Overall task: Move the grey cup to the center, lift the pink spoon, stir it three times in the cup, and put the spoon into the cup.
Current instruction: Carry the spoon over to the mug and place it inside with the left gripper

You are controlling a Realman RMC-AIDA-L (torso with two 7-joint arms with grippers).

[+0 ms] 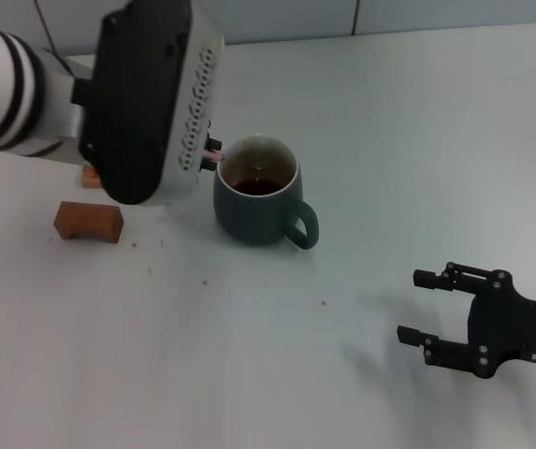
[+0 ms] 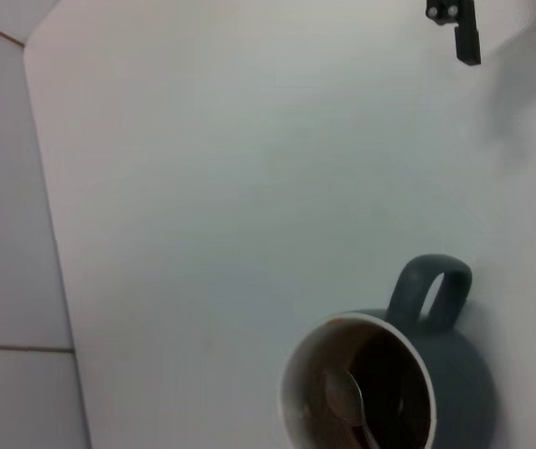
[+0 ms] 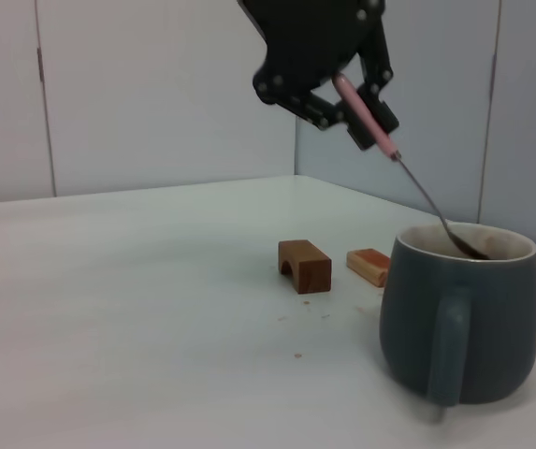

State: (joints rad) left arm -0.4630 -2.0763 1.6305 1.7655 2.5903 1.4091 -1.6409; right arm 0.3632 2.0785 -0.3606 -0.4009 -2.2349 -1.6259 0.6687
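Left gripper point(image 3: 356, 108) pinches the pink spoon point(image 3: 369, 120) above the grey cup point(image 1: 258, 201).
Its bowl is just inside the cup's mouth, above the dark drink; I should stir in small circles, clear of the rim. My right gripper point(image 1: 431, 313) idles spread.

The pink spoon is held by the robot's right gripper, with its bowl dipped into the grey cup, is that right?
Not quite. The left gripper holds the pink spoon, as the right wrist view shows. Its bowl is indeed dipped into the grey cup. The right gripper hovers open, apart from the cup.
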